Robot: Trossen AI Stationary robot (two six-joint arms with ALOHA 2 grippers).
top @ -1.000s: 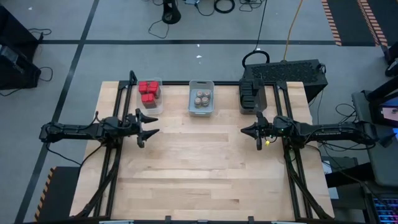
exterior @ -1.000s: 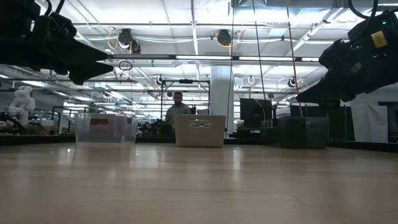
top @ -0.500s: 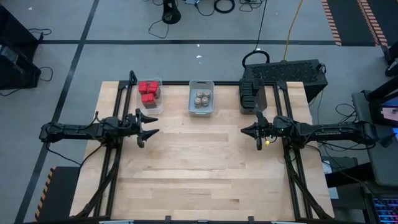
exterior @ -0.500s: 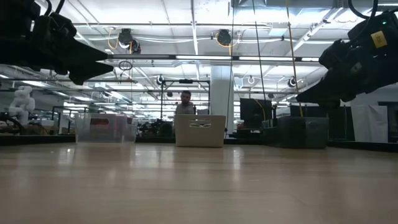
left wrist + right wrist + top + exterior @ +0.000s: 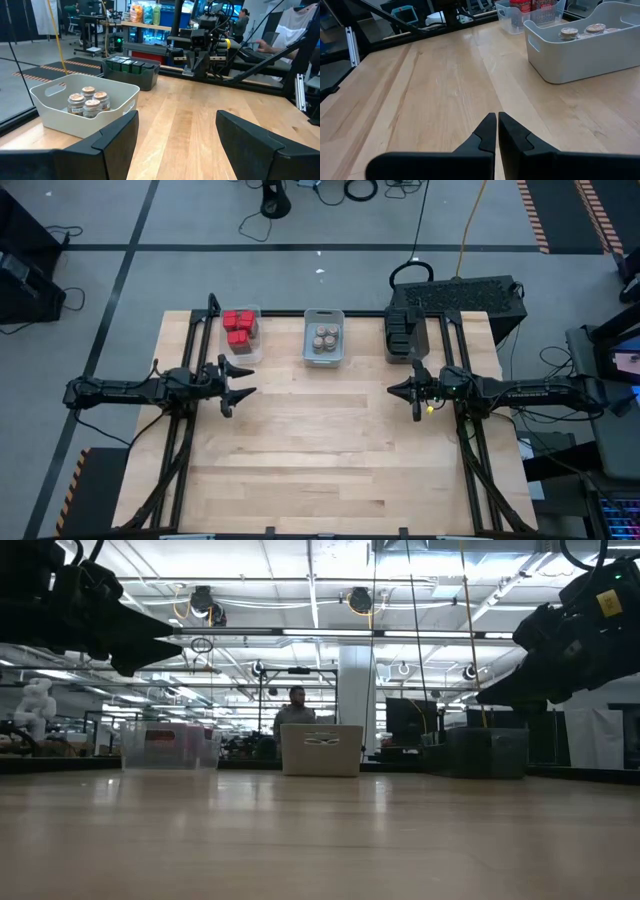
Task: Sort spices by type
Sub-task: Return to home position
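The pale wooden bench (image 5: 320,450) has a smooth plank top with a long, straight grain. Two dark jointed arms lie low over it, one reaching in from its left edge, one from its right. Three rectangular bins stand in a row along the back edge.

- **Clear plastic bin** (image 5: 247,356), nearest the back left corner, holds the red boxy blocks (image 5: 238,326).
- **Matte white bin** (image 5: 324,360), in the middle, has rounded corners and a slot handle. It holds the small round brownish-topped jars (image 5: 87,101).
- **Dark bin** (image 5: 145,80), towards the back right corner, holds the boxy blocks (image 5: 127,62) with dark green tops. From above they barely separate from its walls.

From bench height the bin walls show, with the red blocks faint through the clear one, and the jars are hidden. A person (image 5: 296,710) is partly cut off behind the white bin.

The left pincer (image 5: 250,380) hovers near the left edge, released, its fingers spread and holding nothing. The right pincer (image 5: 392,390) hovers near the right edge, clenched on nothing, its tips pressed together.
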